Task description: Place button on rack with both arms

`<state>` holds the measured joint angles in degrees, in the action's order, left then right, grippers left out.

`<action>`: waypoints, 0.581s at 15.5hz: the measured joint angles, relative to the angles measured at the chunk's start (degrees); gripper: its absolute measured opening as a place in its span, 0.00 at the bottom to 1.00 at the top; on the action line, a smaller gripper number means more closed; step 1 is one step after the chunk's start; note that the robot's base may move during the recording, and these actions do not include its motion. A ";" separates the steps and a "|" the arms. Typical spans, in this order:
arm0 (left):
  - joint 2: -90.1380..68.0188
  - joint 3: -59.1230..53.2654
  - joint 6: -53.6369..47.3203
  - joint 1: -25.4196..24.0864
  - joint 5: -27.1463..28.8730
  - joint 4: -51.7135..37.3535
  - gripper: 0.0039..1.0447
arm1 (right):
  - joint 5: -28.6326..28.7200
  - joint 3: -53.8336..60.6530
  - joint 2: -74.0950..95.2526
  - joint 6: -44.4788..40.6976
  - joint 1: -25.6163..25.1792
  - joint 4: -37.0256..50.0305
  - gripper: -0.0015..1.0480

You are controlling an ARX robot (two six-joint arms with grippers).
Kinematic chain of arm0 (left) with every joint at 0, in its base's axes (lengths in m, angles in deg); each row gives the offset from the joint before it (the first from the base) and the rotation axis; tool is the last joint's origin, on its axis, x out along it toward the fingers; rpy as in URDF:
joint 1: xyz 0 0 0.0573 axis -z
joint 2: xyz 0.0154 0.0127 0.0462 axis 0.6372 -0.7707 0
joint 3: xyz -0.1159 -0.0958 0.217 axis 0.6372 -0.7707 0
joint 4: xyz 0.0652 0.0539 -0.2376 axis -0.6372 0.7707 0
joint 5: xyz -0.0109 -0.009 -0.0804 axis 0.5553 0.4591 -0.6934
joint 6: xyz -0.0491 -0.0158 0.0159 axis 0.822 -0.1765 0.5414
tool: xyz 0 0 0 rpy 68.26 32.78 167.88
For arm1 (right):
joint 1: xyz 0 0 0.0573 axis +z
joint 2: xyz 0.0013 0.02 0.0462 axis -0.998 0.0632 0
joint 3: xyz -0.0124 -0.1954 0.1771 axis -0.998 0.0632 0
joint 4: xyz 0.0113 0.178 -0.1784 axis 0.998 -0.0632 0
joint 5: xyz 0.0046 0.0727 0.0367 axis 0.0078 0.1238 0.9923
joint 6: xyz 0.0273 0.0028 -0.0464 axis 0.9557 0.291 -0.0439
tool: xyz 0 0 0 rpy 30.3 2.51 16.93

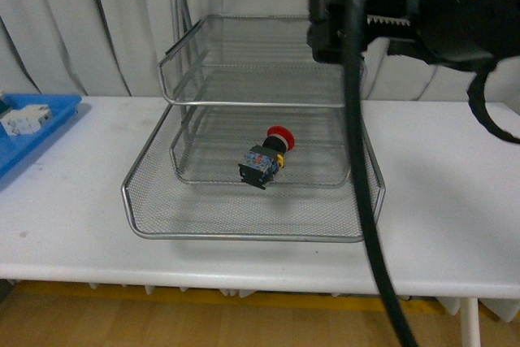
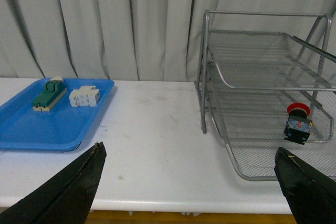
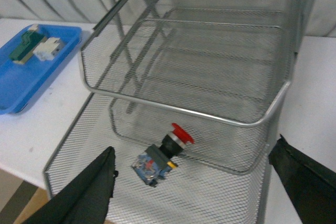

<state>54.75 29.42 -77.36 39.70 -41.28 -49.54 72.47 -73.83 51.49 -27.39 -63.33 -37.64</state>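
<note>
Button [image 1: 266, 156]: lying loose within rack [image 1: 252, 236], placing apparently wrapping up. Left pincer [image 2: 189, 153], right pincer [image 3: 194, 146]: gaping apart, gripping nothing.

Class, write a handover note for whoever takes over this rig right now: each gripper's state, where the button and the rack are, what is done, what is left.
Left gripper: open, holding nothing, back from the rack.
Right gripper: open, holding nothing, above the rack's front.
Rack: upright on the white table.
Button: lying tilted on the mesh low in the rack, red cap toward the back, at the middle tier's front rim. Which tier bears it is unclear.
Done: the button is in the rack, and neither gripper is touching it.
Left: probably only pulling both arms clear.
</note>
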 joint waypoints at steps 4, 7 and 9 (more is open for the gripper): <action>0.00 0.00 0.00 0.00 0.00 0.00 0.94 | 0.00 -2.01 3.96 1.44 3.65 -11.89 0.37; 0.00 0.00 0.00 0.00 0.00 0.02 0.94 | 0.52 -2.34 4.31 2.54 3.98 -13.84 0.04; 0.00 0.00 0.00 0.00 0.00 0.00 0.94 | 1.09 -2.10 4.70 3.32 4.07 -15.32 0.02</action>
<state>54.75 29.42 -77.36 39.70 -41.28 -49.54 73.57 -75.92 56.19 -24.07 -59.26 -52.97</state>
